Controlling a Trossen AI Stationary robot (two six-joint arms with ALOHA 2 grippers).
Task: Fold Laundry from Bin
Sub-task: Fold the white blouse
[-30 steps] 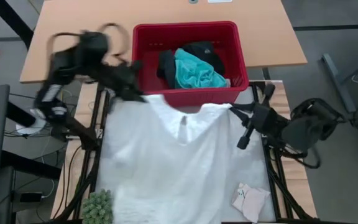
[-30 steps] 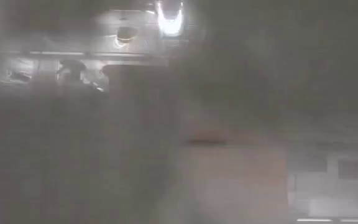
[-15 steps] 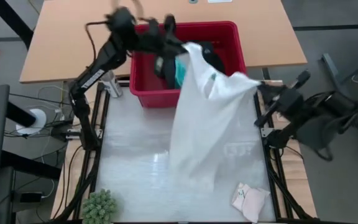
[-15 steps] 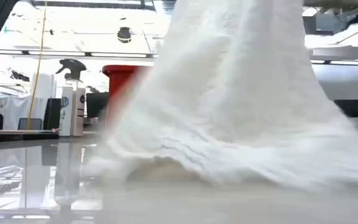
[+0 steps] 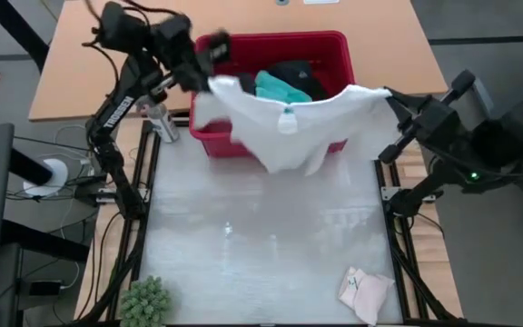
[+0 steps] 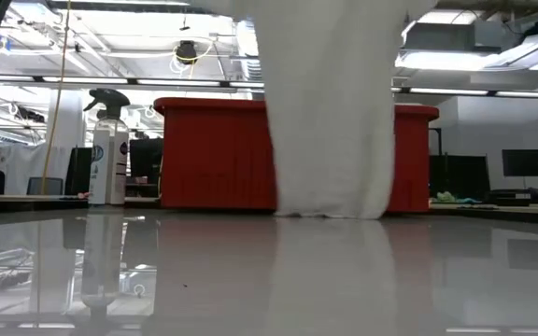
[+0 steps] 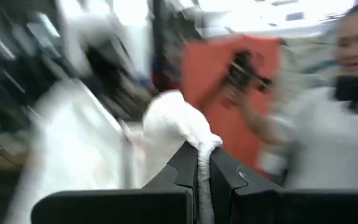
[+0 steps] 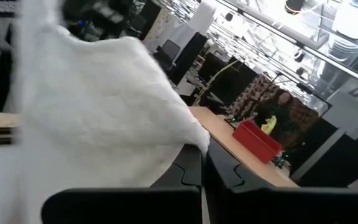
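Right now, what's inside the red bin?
In the bin lie a turquoise shirt and black clothing. The white top, stretched between the left gripper and right gripper, covers the bin's near side.

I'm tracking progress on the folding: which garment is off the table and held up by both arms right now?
The white lacy top, stretched between the left gripper and right gripper. The turquoise shirt lies in the bin; the small pale piece lies on the table.
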